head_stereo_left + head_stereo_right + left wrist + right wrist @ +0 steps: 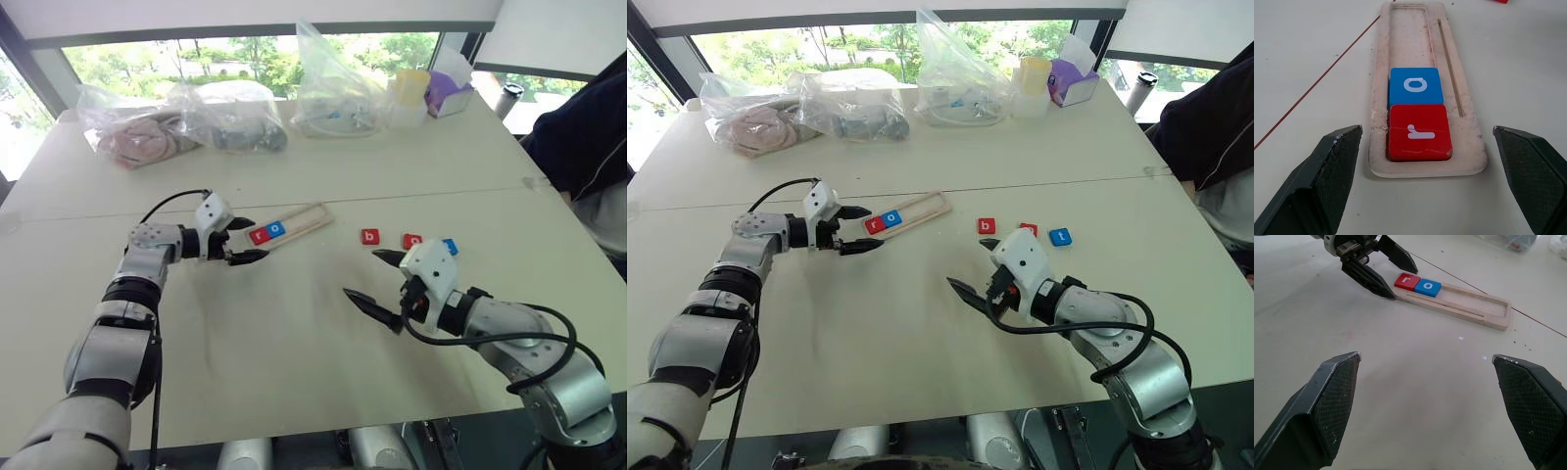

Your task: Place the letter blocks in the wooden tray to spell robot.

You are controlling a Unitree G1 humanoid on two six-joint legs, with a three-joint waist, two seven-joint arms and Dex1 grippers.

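The wooden tray (294, 225) lay slightly left of centre in the head view, angled up toward the right. A red r block (1419, 132) sat at its lower-left end with a blue o block (1415, 85) touching it; the rest of the channel was bare. Three blocks lay loose on the worktop (274, 333) right of the tray: a red b block (987, 226), a second red block (1029, 229) partly hidden by the right claw, and a blue t block (1060, 236).

The left claw (242, 241) stood wide open and empty at the tray's filled end, one finger on each side. The right claw (972, 266) was likewise wide open, empty, short of the loose blocks.

Risk: the unfixed tray would probably slide if nudged. The flat, smooth blocks could skid during pinching.

The tray was pale, rough-grained wood with rounded corners and a raised rim. The blocks were glossy squares.
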